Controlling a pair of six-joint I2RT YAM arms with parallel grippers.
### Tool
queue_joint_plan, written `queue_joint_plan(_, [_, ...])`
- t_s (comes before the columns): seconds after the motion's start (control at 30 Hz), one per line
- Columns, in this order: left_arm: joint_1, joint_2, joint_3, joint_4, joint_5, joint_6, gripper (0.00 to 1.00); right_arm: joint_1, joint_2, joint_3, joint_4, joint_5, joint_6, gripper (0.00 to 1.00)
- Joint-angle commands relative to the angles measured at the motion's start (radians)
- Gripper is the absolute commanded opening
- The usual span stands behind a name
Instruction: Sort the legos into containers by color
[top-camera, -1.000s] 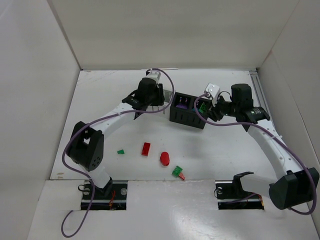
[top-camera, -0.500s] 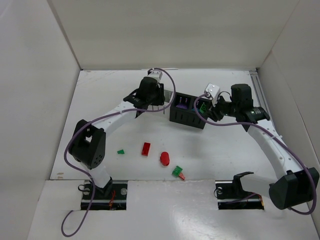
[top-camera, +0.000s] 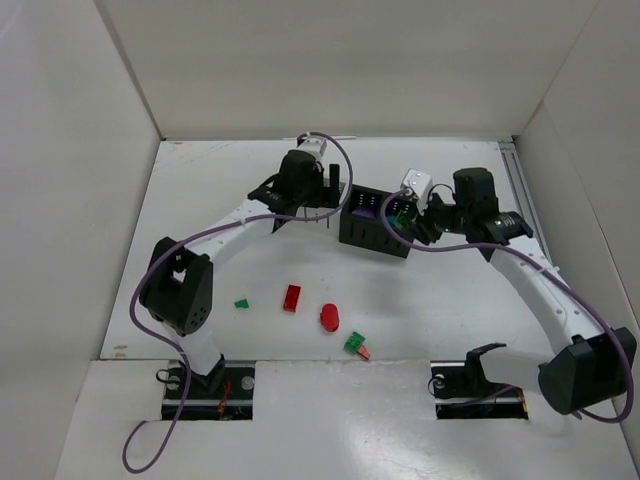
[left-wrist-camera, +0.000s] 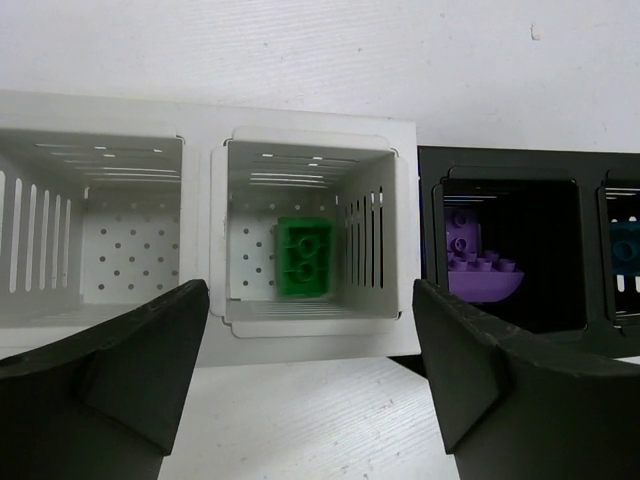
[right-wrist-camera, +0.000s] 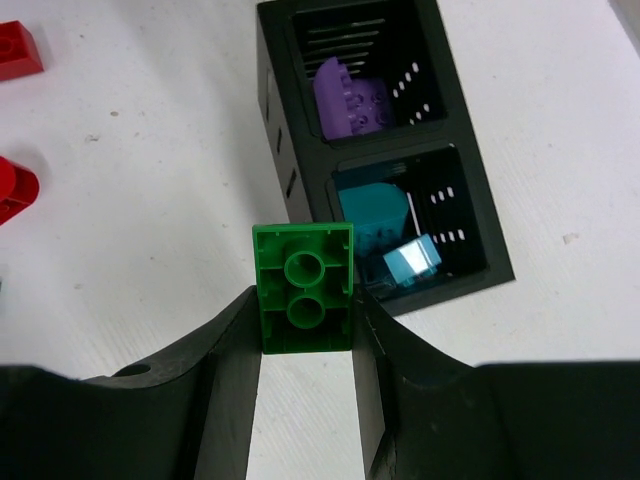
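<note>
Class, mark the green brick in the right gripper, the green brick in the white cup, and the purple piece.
held green brick (right-wrist-camera: 303, 288), right wrist view, centre of visible face.
sorted green brick (left-wrist-camera: 304, 257), left wrist view, centre of visible face.
purple piece (left-wrist-camera: 484, 266), left wrist view, its studded top.

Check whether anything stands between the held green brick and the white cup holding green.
Yes. The black cups lie between the green brick and that white cup, and the open left gripper hangs right over its mouth.
</note>
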Motion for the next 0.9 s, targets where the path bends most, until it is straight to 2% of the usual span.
queue_joint_plan(0.0, [0.004,-0.083,0.005,0.012,0.010,0.003,0.81,0.062,0.034,0.063,-0.004,0.035,-0.010,0.19])
queue_joint_plan(0.07, [0.004,-0.141,-0.018,0.021,0.010,0.003,0.85,0.090,0.080,0.108,-0.004,0.061,-0.010,0.20])
queue_joint_plan(0.2, [0.004,-0.291,-0.123,0.031,-0.030,-0.043,1.00,0.163,0.196,0.210,0.008,0.100,-0.010,0.20])
queue_joint_plan(0.4, [0.013,-0.567,-0.432,0.040,-0.078,-0.177,1.00,0.248,0.466,0.437,0.049,0.137,-0.030,0.20])
queue_joint_plan(0.47, [0.013,-0.616,-0.520,0.019,-0.078,-0.243,1.00,0.266,0.538,0.502,0.059,0.126,-0.030,0.20])
queue_joint_plan(0.6, [0.013,-0.716,-0.605,-0.058,-0.089,-0.336,1.00,0.288,0.704,0.686,0.048,0.175,-0.030,0.22])
queue_joint_plan(0.7, [0.013,-0.793,-0.660,-0.089,-0.098,-0.388,1.00,0.308,0.764,0.775,0.037,0.201,-0.030,0.23])
queue_joint_plan(0.8, [0.013,-0.850,-0.693,-0.109,-0.089,-0.388,1.00,0.317,0.813,0.810,0.027,0.239,-0.030,0.31])
queue_joint_plan(0.87, [0.013,-0.868,-0.702,-0.136,-0.107,-0.418,1.00,0.317,0.833,0.824,0.026,0.252,-0.030,0.42])
